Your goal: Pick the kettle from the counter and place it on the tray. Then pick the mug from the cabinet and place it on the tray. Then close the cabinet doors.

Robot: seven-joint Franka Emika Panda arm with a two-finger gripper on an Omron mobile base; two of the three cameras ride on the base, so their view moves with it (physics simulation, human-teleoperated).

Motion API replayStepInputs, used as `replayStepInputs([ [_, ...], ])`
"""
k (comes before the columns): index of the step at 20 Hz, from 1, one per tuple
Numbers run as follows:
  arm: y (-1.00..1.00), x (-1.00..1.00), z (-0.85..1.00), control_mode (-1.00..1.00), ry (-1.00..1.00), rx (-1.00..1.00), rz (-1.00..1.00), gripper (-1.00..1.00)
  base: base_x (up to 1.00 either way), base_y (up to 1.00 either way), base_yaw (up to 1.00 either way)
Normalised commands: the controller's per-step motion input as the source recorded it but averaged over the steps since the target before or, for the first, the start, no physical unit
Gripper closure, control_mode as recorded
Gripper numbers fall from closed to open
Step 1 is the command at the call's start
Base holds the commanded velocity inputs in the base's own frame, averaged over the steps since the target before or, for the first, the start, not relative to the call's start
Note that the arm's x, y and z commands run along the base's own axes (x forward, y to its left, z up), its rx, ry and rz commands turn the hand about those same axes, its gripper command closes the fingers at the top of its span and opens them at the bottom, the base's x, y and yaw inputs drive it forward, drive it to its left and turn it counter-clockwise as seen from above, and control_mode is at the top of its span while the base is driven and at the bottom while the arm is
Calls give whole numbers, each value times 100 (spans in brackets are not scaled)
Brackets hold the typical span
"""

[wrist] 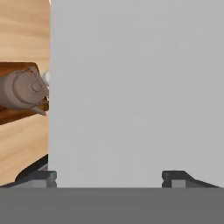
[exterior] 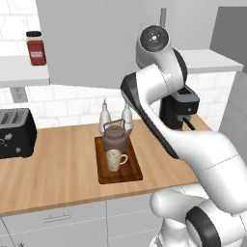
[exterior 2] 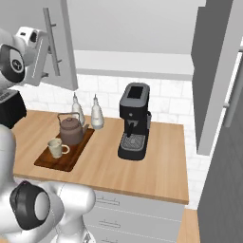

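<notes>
The brown kettle (exterior: 116, 138) (exterior 2: 71, 130) and the cream mug (exterior: 115, 160) (exterior 2: 55, 148) both stand on the dark tray (exterior: 129, 174) (exterior 2: 66, 160) on the light-wood counter (exterior: 58, 164). My gripper (wrist: 109, 177) (exterior 2: 42, 61) is raised at the left cabinet door (exterior: 96, 43) (exterior 2: 66, 47), beside its bar handle (exterior 2: 52, 42). It is open, fingers spread wide, with the door's flat grey face (wrist: 135, 87) directly in front and nothing between them. The kettle (wrist: 24, 89) shows past the door's edge. The right door (exterior 2: 213, 71) stands swung out.
A red jar (exterior: 35, 48) sits on the cabinet shelf (exterior: 21, 70). Two white bottles (exterior: 104, 118) (exterior: 127, 116) stand behind the tray. A toaster (exterior: 14, 132) is at the counter's left and a black coffee machine (exterior 2: 134, 121) to the right.
</notes>
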Motion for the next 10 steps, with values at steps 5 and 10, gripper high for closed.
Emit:
replayStepInputs([
  [5, -23, 96, -29, -100, 11, 0, 14, -100, 0, 0, 0],
  [10, -6, 68, -8, -100, 2, 0, 6, -100, 0, 0, 0],
])
